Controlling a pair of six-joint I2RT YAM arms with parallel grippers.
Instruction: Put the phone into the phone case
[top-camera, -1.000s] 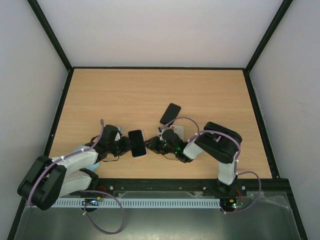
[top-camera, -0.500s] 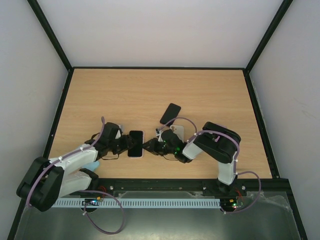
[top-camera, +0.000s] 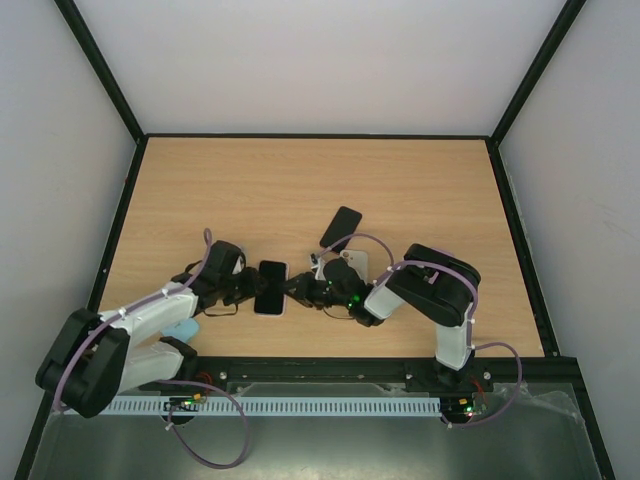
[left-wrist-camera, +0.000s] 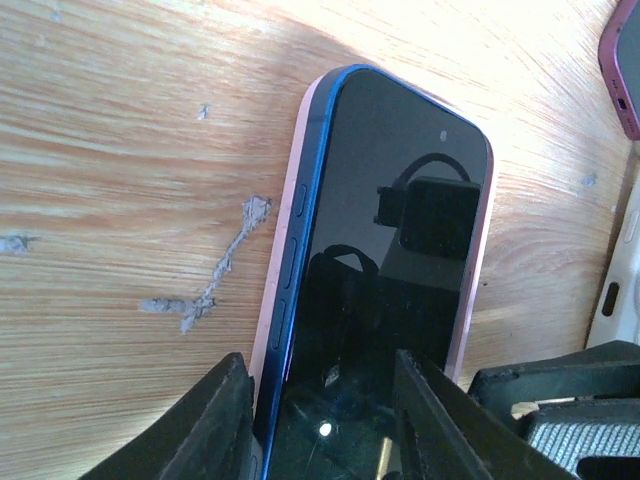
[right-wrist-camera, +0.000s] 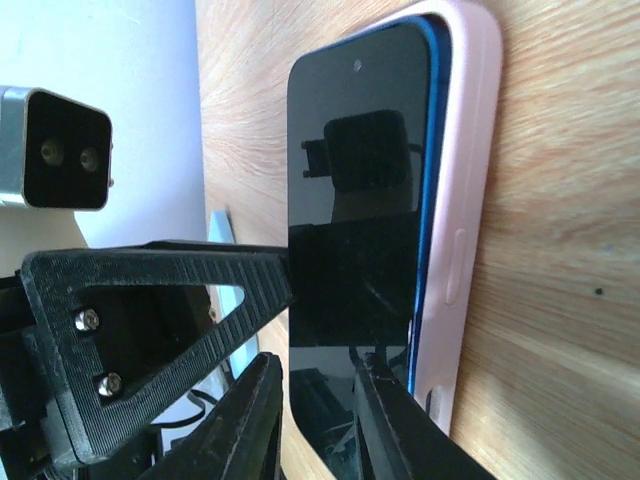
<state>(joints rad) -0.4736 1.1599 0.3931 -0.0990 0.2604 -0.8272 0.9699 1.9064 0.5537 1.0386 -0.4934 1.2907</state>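
The phone, black screen with a blue rim, lies in the pink phone case on the table. The blue rim stands proud of the case along one long side. My left gripper is at its left side, partly open. In the left wrist view one finger is at the case's edge and the other is over the screen. My right gripper is at its right side, narrowly open, with its tips over the phone's end. Neither is clamped on the phone.
A second dark phone or case lies behind the right gripper; a maroon case edge shows in the left wrist view. A pale case lies beside the right wrist. A light blue object lies under the left arm.
The phone in its case has turned from slanted to straight and shifted slightly left. Both grippers are still at its two sides.
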